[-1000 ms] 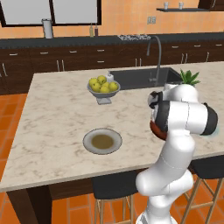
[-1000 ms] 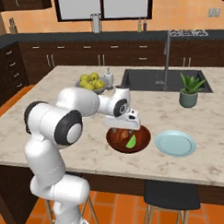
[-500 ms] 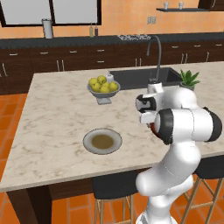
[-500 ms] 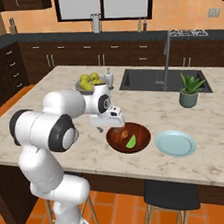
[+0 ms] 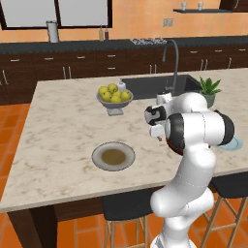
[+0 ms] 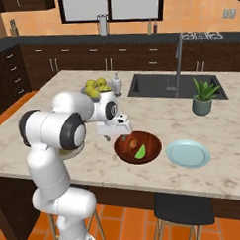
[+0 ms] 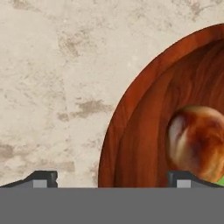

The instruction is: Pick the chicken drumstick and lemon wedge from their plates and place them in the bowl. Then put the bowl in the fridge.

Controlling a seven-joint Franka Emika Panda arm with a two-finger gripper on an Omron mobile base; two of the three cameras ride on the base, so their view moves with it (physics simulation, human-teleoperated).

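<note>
- Your gripper (image 6: 123,131) hangs just beside the bowl (image 6: 138,147), on the fruit-bowl side of it, and carries nothing.
- Its fingers are spread wide: in the hand view one tip (image 7: 43,178) stands over bare counter (image 7: 52,87) and the other (image 7: 183,178) over the inside of the bowl, so the bowl's near rim (image 7: 114,131) runs between them.
- That is the relation your next move turns on, in my judgement: to carry the bowl you must pinch its wall, and the rim already lies in the gap, though how high the tips stand above it you cannot tell from here.
- The drumstick (image 7: 197,142) lies inside the bowl, close to the inner tip; its long axis is hard to read here.
- The lemon wedge (image 6: 140,151) lies in the bowl too, on the side nearer the counter's front edge.
- So both foods look placed; the fridge step is what remains.
- Count: one bowl, one drumstick, one wedge, and two plates, a pale blue one (image 6: 188,153) just beyond the bowl and a grey one (image 5: 113,156) on the other side of the arm.
- Also one footed fruit bowl (image 5: 114,100), one potted plant (image 6: 202,96) and one sink (image 6: 175,86).
</note>
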